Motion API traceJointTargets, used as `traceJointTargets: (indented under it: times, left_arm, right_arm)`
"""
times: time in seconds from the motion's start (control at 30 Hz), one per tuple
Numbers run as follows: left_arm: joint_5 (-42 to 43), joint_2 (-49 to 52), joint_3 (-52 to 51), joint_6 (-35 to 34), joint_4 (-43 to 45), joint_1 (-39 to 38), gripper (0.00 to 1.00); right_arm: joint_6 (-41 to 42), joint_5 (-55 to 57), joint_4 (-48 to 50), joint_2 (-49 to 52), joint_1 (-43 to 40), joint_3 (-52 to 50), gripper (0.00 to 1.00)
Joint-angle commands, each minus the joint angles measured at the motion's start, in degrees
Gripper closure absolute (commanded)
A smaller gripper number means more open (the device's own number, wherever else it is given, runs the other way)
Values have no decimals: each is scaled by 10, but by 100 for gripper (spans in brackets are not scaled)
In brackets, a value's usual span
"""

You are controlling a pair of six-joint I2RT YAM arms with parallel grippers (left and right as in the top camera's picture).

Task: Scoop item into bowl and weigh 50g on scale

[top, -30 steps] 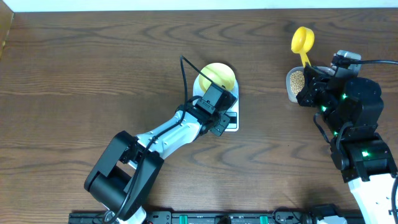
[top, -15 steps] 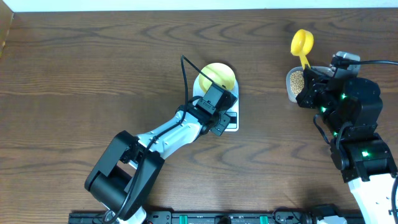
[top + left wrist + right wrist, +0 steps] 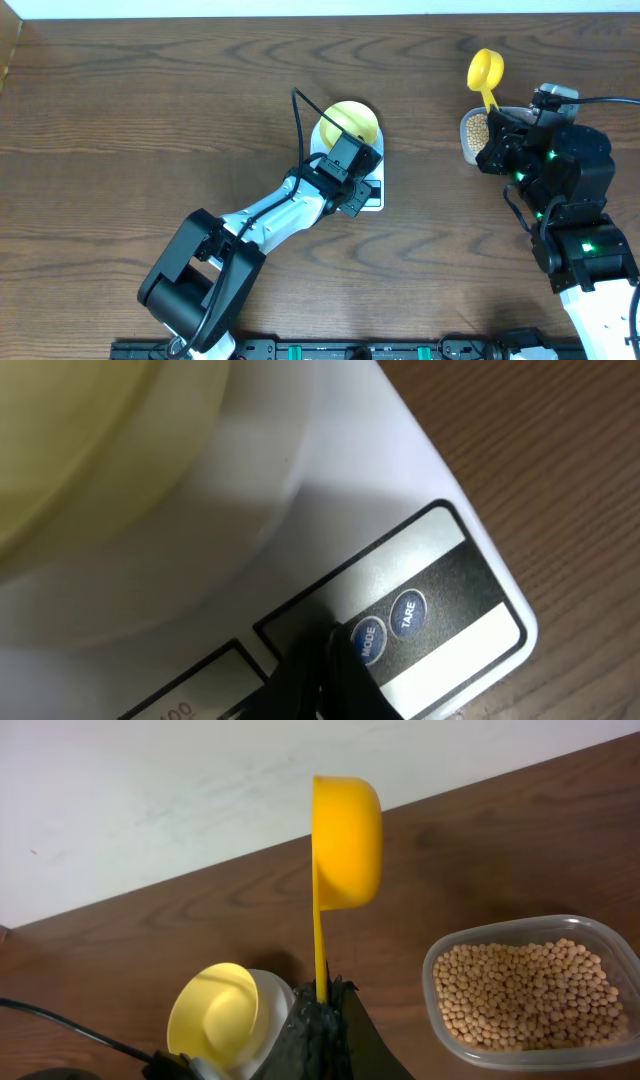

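Note:
The pale yellow bowl [image 3: 349,121] sits on the white scale [image 3: 372,199] at mid-table; it also shows in the left wrist view as the bowl [image 3: 90,440] and in the right wrist view as the bowl [image 3: 212,1010]. My left gripper [image 3: 325,645] is shut, its tips pressed on the scale [image 3: 400,510] beside the MODE button [image 3: 366,642]. My right gripper [image 3: 322,1005] is shut on the handle of a bright yellow scoop [image 3: 345,840], held upright and on edge. Beige beans [image 3: 525,995] fill a clear tub [image 3: 474,133] to its right.
The TARE button [image 3: 407,611] lies just right of MODE. Dark wood table [image 3: 150,110] stretches left and behind. A pale wall [image 3: 200,780] runs along the far table edge. The left arm [image 3: 270,220] crosses the table's front middle.

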Motion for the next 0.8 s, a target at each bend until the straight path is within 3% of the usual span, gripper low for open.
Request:
traceJointTargets:
  times: [0.0, 0.77]
  left_arm:
    - [-22, 32, -8, 7, -20, 3, 93]
    - [-22, 66, -9, -16, -64, 3, 92]
  right_arm:
    - [5, 4, 0, 0, -1, 10, 99]
    - [5, 5, -1, 0, -1, 10, 99]
